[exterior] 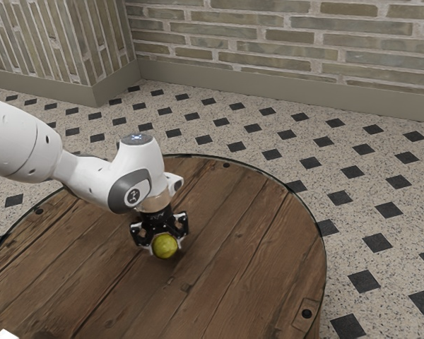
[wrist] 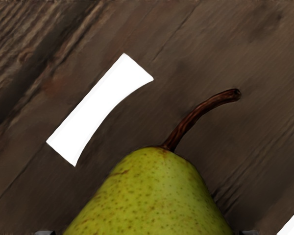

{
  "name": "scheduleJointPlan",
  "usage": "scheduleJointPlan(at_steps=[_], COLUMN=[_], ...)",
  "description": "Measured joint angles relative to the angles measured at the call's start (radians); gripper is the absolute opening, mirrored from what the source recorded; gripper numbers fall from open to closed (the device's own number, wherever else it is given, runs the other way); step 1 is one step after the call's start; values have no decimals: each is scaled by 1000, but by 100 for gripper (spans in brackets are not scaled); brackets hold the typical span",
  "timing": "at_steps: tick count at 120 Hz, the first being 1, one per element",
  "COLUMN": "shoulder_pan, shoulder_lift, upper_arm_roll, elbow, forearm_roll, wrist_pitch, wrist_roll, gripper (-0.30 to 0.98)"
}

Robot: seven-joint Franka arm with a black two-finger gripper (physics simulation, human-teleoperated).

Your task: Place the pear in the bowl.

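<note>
The black gripper [exterior: 161,235] is low over the round table, pointing down, with the yellow-green pear [exterior: 165,246] at its lower end. In the exterior view the pear's rounded side faces the camera and covers part of the gripper. From the wrist camera, the speckled pear [wrist: 149,200] looms large and close under the hand, its curved brown stem [wrist: 193,117] reaching out over the wood. Whether the pear touches the tabletop is unclear. No bowl can be made out.
The round wooden table [exterior: 268,233] has a dark metal rim. A white curved strip [wrist: 95,112] appears beyond the pear in the wrist view, with another white piece [wrist: 293,226] at the corner. A white object [exterior: 6,335] stands at the exterior view's lower left edge.
</note>
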Motion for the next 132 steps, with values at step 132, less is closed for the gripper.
scheduleJointPlan(at_steps=[132], shoulder_pan=[191], shoulder_lift=[65], upper_arm_roll=[9], elbow=[378], forearm_roll=[117], wrist_pitch=[-268], wrist_roll=[-58], gripper=[3])
